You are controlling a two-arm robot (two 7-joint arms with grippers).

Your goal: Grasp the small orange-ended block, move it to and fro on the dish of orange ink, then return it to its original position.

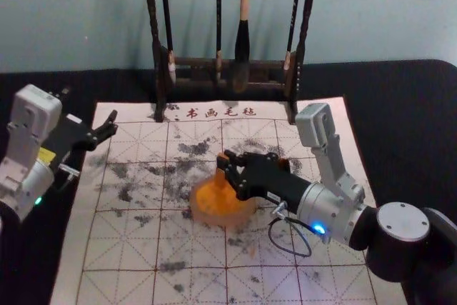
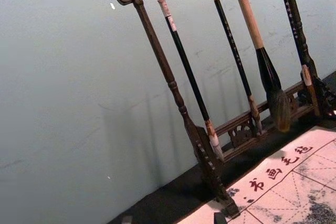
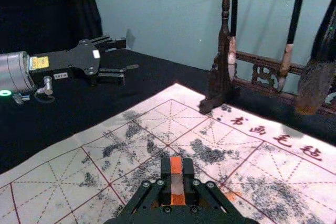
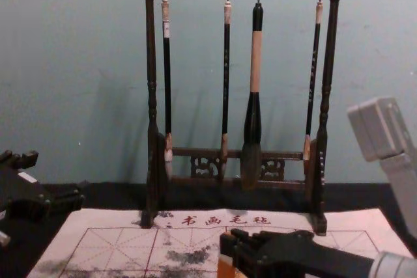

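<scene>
Mat [image 1: 121, 251] lay flat. Left gripper [image 3: 128, 56] hung near its left edge, jaws wide. Right gripper [image 1: 226, 166] was mid-mat, jaws narrowed on the block [image 3: 177, 183]. Ink dish [image 1: 214, 218] sat below. Block was over it, roughly upright; ink contact unclear. Probably light, stiff, slick where inked. Best hold: upper flat sides, clear of wet end.

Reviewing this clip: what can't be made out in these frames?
- Whether the block touches the ink: head view, orange blends into orange; chest view, the lower edge cuts the block off.
- The block's middle: head view, hidden by the right gripper's fingers.
- The left arm's upper part: head view, cut off by the left edge.
- Lettering on the brush handles: chest view, too small.
</scene>
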